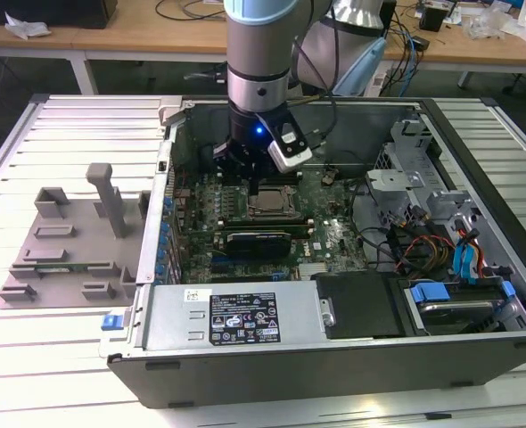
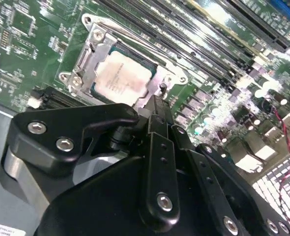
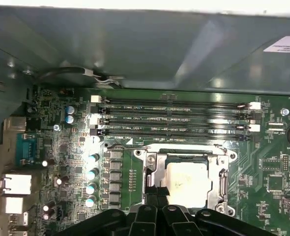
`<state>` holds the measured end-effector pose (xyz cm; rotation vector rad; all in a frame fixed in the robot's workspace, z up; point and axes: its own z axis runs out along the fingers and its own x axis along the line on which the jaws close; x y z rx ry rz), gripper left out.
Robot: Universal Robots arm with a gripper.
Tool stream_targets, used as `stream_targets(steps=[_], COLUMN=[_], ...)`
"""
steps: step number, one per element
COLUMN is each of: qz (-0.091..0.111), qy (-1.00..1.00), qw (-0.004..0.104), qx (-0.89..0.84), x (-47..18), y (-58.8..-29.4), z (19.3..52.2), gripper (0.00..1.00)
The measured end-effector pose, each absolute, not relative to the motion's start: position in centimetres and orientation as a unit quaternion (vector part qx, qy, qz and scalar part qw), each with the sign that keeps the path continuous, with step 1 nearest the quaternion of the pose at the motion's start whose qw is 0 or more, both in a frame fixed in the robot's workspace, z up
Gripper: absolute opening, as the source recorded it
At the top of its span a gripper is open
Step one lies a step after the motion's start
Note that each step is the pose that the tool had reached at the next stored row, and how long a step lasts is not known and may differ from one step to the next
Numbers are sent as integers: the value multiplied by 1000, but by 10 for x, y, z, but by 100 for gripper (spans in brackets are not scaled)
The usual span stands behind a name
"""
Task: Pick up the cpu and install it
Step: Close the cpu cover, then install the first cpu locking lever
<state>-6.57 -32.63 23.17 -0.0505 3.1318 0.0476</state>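
The cpu (image 1: 267, 207) (image 2: 120, 78) (image 3: 187, 183), a pale silver square chip, lies flat inside the metal socket frame (image 2: 93, 46) (image 3: 184, 152) on the green motherboard. The gripper (image 1: 261, 183) (image 2: 156, 101) (image 3: 156, 196) hangs just above the socket's edge, its black fingertips drawn together beside the chip. Nothing sits between the fingers, and they do not hold the chip.
The open computer case (image 1: 477, 178) walls the board in on all sides. Memory slots (image 3: 174, 118) run beside the socket. A power supply (image 1: 236, 316) and a cabled drive cage (image 1: 441, 250) fill the near side and the exterior view's right. A grey fixture tray (image 1: 67, 241) lies outside, at that view's left.
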Motion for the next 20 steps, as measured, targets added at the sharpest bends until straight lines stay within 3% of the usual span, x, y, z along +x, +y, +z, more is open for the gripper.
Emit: stream_targets(steps=[4, 20], qz=[15, 15], qy=[1000, 1000], qw=[4, 4], qx=[-16, -16], x=[-38, -38], y=[-327, -327], z=[232, 241], gripper=[11, 11])
